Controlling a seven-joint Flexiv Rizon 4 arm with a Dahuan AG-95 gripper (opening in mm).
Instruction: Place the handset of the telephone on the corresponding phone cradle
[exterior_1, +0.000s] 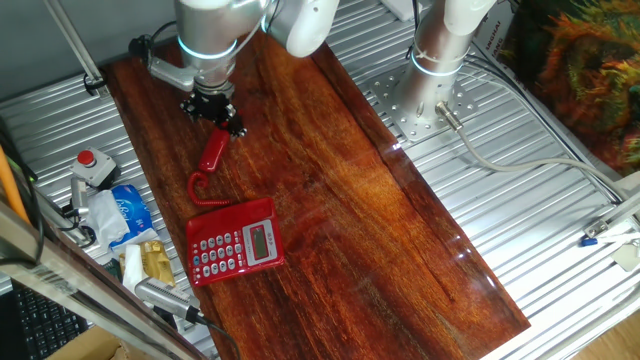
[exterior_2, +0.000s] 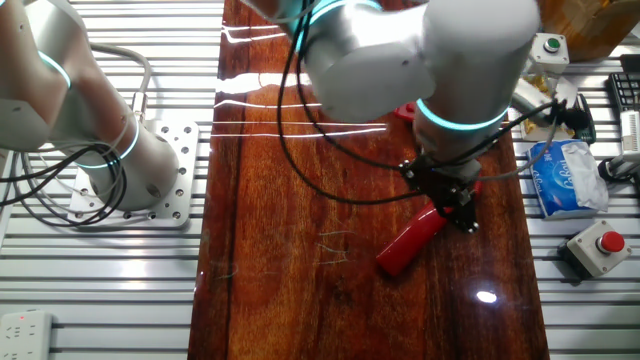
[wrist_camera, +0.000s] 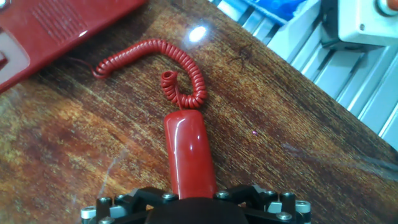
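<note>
The glossy red handset (exterior_1: 213, 150) lies tilted on the wooden table, its far end under my gripper (exterior_1: 214, 112). In the other fixed view the handset (exterior_2: 410, 240) slants down-left from the gripper (exterior_2: 452, 200). In the hand view the handset (wrist_camera: 188, 152) runs out from between the jaws, which stand wide open above it. Its red curly cord (wrist_camera: 180, 74) loops toward the red telephone (exterior_1: 235, 241), whose corner shows in the hand view (wrist_camera: 56, 28). The phone cradle (exterior_1: 230, 213) along the base's top edge is bare.
A grey box with a red button (exterior_1: 90, 168), a blue tissue pack (exterior_1: 128, 210) and small items lie left of the wooden board (exterior_1: 380, 230). A second arm's base (exterior_1: 425, 95) stands at the back on the metal table.
</note>
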